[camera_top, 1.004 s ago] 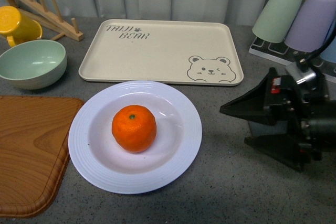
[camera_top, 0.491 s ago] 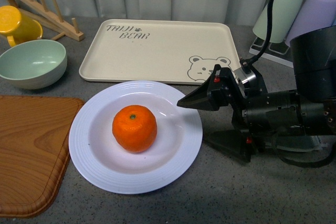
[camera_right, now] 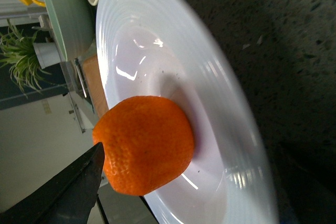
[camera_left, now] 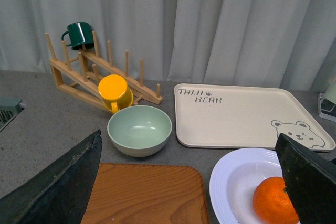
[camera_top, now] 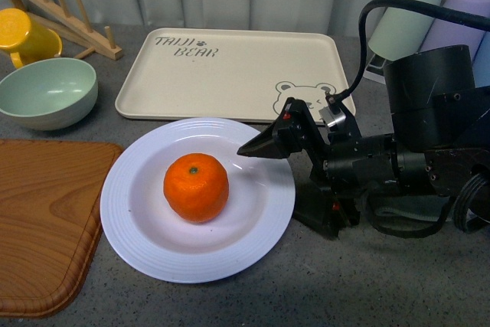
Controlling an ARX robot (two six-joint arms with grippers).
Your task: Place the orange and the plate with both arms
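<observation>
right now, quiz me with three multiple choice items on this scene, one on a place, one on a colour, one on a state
1. Where does the orange lie? A on the bear tray; B in the plate; C on the wooden board.
2. What colour is the bowl? A pale green; B red; C black.
3. How is the right gripper? A shut on the orange; B shut on the plate; C open.
Key: B, the orange sits in the plate's middle; A, the bowl shows pale green in the front view; C, its fingers stand wide apart at the plate's rim.
</observation>
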